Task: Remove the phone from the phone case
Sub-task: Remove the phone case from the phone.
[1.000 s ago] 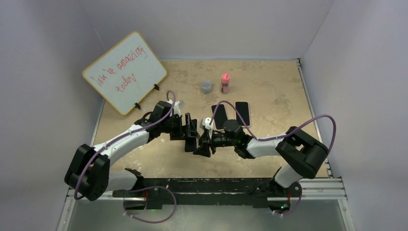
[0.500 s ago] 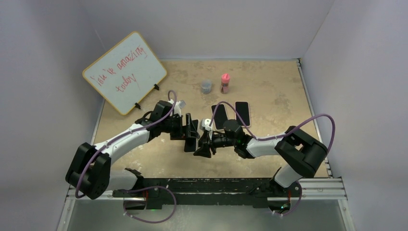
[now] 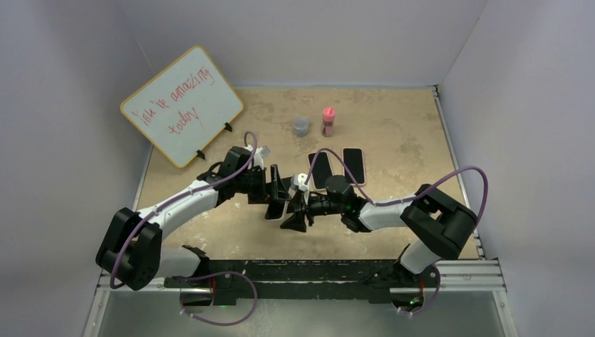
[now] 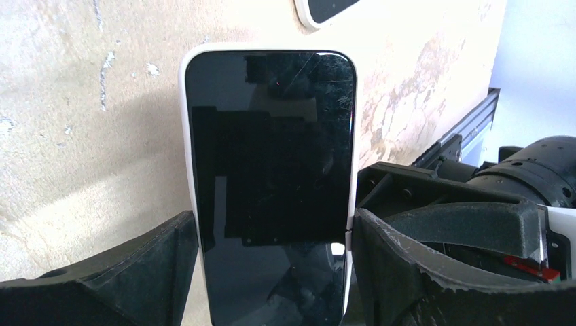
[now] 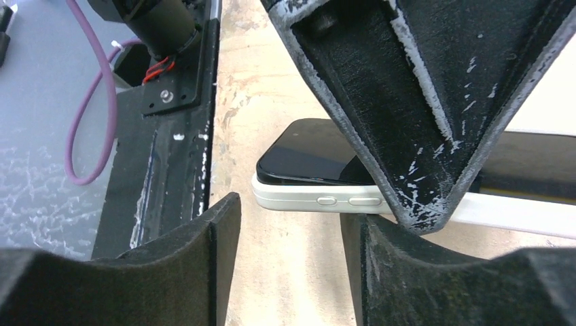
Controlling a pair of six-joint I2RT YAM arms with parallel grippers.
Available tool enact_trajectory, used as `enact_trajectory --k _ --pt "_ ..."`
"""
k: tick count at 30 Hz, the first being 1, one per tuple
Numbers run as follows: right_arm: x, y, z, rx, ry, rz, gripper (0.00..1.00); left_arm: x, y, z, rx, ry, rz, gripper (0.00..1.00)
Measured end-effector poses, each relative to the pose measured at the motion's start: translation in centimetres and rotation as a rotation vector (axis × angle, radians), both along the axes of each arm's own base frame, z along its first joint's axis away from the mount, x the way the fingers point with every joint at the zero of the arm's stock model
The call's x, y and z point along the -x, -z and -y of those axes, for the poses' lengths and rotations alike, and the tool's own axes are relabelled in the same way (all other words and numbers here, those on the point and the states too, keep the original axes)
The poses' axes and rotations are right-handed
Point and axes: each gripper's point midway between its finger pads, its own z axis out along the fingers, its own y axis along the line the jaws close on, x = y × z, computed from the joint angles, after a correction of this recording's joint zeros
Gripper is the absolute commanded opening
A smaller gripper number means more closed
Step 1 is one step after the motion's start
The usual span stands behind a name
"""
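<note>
**Desk:** Checking in: which step are you working on?

**Operator:** I'm working on the separation itself. My left gripper (image 4: 275,227) is coming in from nine o'clock and clamping the phone case (image 4: 183,136) across its width, with one finger pressing on each long white edge. The phone (image 4: 272,136) is sitting inside it, screen up, near the middle of the table (image 3: 393,126). I'm judging that it isn't out yet, since the white rim is showing around every edge I can see.

**Desk:** And the other arm?

**Operator:** My right gripper (image 5: 291,214) is reaching in from four o'clock. Its jaws are standing apart, with bare table showing between them. The corner of the case with the side buttons is lying just beyond the fingertips, and they aren't closing on anything. I can't tell whether that corner is starting to lift.

**Desk:** What is the next move asking of you?

**Operator:** I'm thinking one right finger should be hooking the rim at that corner and peeling it back, while the left is bracing the sides without squeezing the phone tighter into the shell.

**Desk:** Is anything crowding you farther out?

**Operator:** Two spare phones (image 3: 321,170) are lying flat at one o'clock, near the held one. A grey cup (image 3: 301,126) and a pink bottle (image 3: 328,121) are standing beyond them at twelve. A whiteboard (image 3: 181,105) is leaning at ten o'clock.
</note>
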Motion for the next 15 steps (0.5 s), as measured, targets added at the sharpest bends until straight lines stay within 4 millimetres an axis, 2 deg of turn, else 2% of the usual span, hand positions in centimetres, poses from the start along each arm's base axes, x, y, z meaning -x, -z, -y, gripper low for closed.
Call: enact_trajectory --k 8,15 --pt "-1.4 -1.1 -0.5 -0.037 0.107 -0.051 0.63 -1.1 -0.9 -0.1 0.012 -0.076 0.036 0.07" --pt "-2.5 -1.7 -0.6 -0.061 0.185 -0.087 0.54 -1.5 -1.3 -0.2 0.048 -0.136 0.037 0.05"
